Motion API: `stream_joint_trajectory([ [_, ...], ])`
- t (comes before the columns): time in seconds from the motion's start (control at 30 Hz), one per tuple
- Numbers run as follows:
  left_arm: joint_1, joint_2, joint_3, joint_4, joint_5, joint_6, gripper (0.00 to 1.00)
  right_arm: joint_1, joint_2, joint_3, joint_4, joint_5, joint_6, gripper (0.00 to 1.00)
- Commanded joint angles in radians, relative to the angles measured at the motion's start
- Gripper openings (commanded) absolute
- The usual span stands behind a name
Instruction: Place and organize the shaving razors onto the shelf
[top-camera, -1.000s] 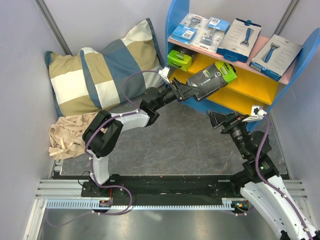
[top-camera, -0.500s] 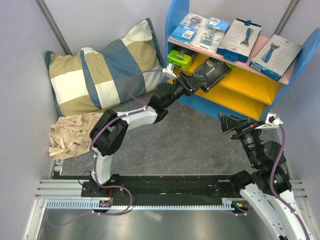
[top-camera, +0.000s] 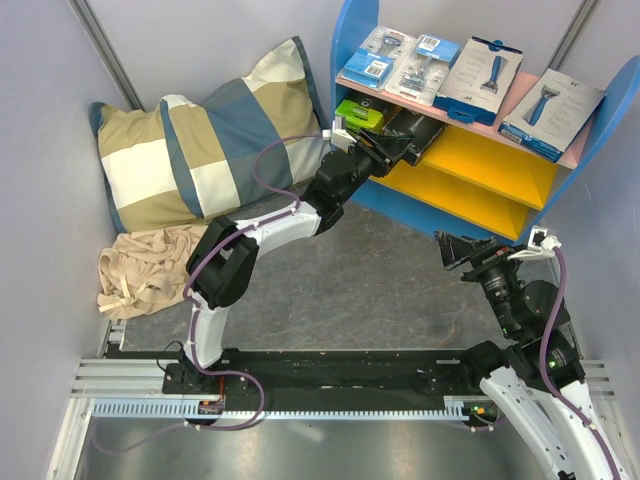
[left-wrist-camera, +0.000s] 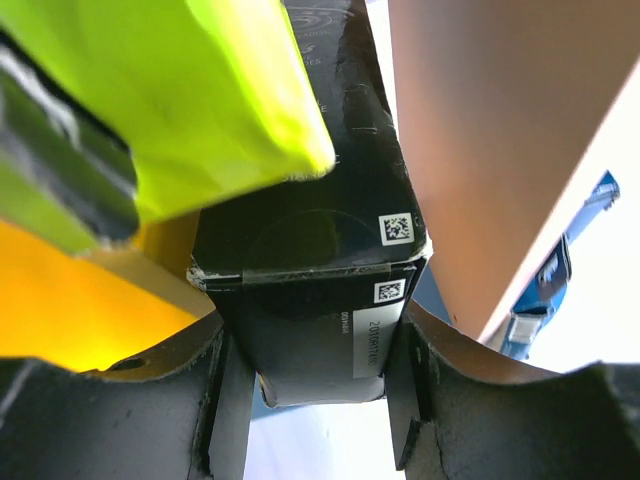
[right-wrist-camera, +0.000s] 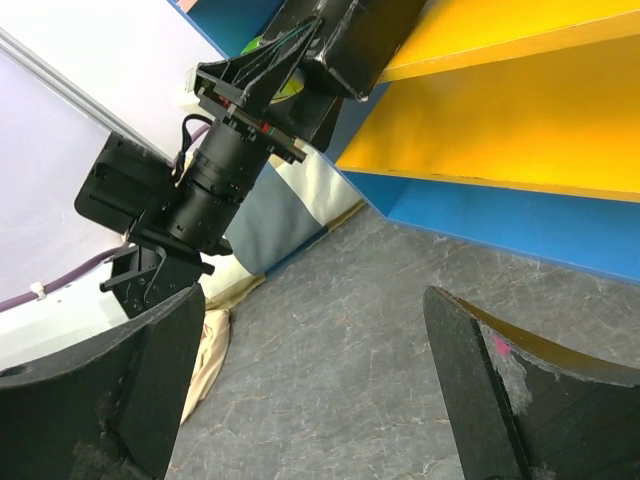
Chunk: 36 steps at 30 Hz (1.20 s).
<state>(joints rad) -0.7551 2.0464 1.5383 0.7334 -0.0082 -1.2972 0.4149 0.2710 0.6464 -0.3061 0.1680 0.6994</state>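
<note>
I am pinching the near end of a black box (top-camera: 418, 136) between the left gripper's (top-camera: 384, 152) fingers. The box is lying on the upper yellow board of the shelf (top-camera: 352, 40), around 12 o'clock in the overhead view. In the left wrist view the jaws are pressing on both sides of its barcoded end. A green box (top-camera: 357, 115) is sitting just beside it at its 9 o'clock. I cannot tell whether the two are touching.

Two blister packs (top-camera: 385, 52) and two white boxes (top-camera: 481, 68) are lying along the pink top board. The right gripper (top-camera: 462, 250) is hanging spread and empty at 4 o'clock, apart from the shelf.

To finish well, I am judging that the black box should go deeper, running parallel to the green one and not nudging it. It should be lying flat before the fingers part. Then the arm should back straight out toward 7 o'clock so it drags nothing.
</note>
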Motion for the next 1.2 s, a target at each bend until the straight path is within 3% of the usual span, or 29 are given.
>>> stream_joint_trajectory([
  [0.0, -0.003, 0.009, 0.080, 0.040, -0.087, -0.050, 0.16, -0.002, -0.009, 0.042, -0.004, 0.014, -0.017, 0.98],
  [0.2, -0.007, -0.002, 0.091, -0.011, -0.134, -0.065, 0.22, -0.002, -0.004, 0.048, -0.018, 0.016, -0.023, 0.98],
  [0.57, -0.016, -0.037, 0.092, -0.066, -0.207, -0.005, 0.46, -0.002, 0.013, 0.042, -0.021, 0.002, -0.023, 0.98],
  [0.7, -0.016, -0.045, 0.091, -0.077, -0.205, 0.009, 0.66, -0.002, 0.010, 0.036, -0.021, 0.005, -0.023, 0.98],
  [0.9, -0.024, -0.069, 0.082, -0.097, -0.177, 0.070, 0.81, -0.004, 0.017, 0.038, -0.019, -0.002, -0.024, 0.98],
  [1.17, -0.036, -0.117, 0.065, -0.181, -0.138, 0.144, 0.91, -0.002, 0.028, 0.032, -0.019, -0.008, -0.023, 0.98],
])
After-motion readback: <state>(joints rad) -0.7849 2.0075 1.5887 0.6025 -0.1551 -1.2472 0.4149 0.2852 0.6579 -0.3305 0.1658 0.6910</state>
